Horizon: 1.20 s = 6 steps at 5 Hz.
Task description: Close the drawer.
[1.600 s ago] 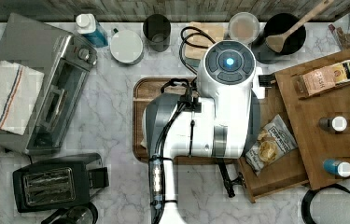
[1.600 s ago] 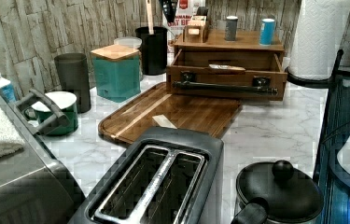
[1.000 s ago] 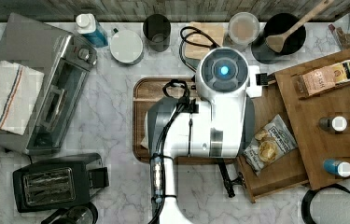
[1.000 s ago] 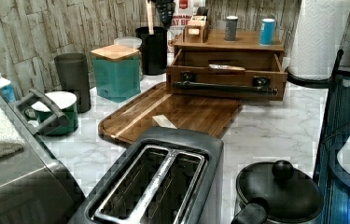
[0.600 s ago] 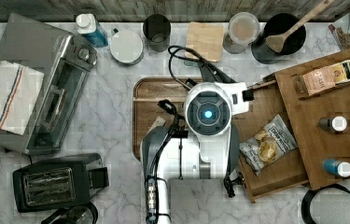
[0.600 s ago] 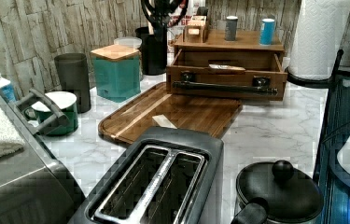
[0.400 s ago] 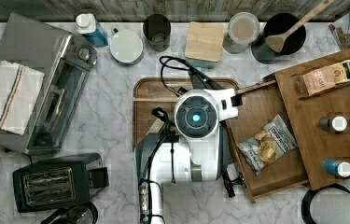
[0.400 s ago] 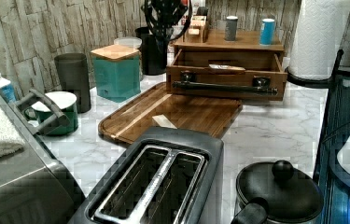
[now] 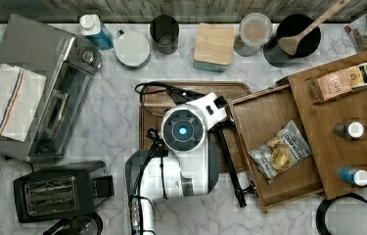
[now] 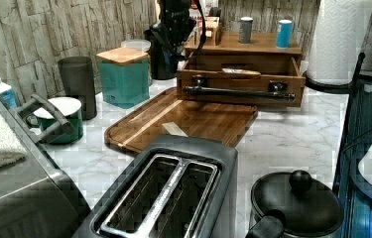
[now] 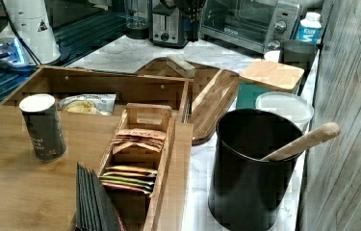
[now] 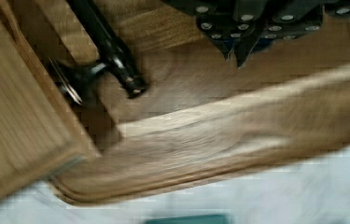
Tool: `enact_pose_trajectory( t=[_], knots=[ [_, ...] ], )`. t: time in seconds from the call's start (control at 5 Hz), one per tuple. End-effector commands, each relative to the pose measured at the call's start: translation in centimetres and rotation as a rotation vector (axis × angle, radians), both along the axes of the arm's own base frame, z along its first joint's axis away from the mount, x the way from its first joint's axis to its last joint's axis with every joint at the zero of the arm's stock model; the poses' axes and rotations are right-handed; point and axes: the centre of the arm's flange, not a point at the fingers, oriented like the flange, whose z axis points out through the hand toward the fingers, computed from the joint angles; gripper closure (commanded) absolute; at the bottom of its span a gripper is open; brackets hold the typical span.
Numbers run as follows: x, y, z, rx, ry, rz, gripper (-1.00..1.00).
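Note:
The drawer (image 9: pixel 269 147) stands pulled out from under the cabinet top (image 9: pixel 352 93) in the top view, with a snack bag (image 9: pixel 280 152) lying inside. Its long black bar handle (image 9: pixel 230 164) runs across the front, over the wooden tray (image 9: pixel 149 112). My arm (image 9: pixel 183 129) hangs above the tray, just to the top view's left of the handle. In the wrist view my gripper (image 12: pixel 236 55) is shut on nothing, a little above the tray (image 12: pixel 219 135), apart from the handle's end (image 12: pixel 116 56) and the drawer's corner (image 12: pixel 18 112). In the left view the drawer (image 10: pixel 240 79) shows its handle (image 10: pixel 238 92).
A toaster oven (image 9: pixel 39 88), a toaster (image 9: pixel 54 193) and a kettle lid (image 10: pixel 297 198) stand around the marble counter. Along the back wall are a teal box with a wooden lid (image 9: pixel 214 46), cups and a black pot with a wooden spoon (image 9: pixel 293 41). A paper towel roll (image 10: pixel 340 39) stands beside the cabinet.
My arm has moved from the back of the counter toward the top view's lower left, and now sits over the tray next to the handle. The drawer has not moved.

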Motion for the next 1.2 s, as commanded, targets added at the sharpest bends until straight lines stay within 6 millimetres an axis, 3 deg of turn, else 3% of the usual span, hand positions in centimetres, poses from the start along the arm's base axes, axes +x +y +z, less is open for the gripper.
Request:
enact_pose_trajectory(
  t=[0.2,0.8,1.2],
  knots=[
    [-3.5,-2.3,-2.7,-0.026,-0.031,0.397,1.0],
    [-8.8,-2.7,-7.0,0.011,0.074,0.387,1.0],
    [-11.4,-5.7,-8.8,-0.027,0.1,0.427,1.0]
  ],
)
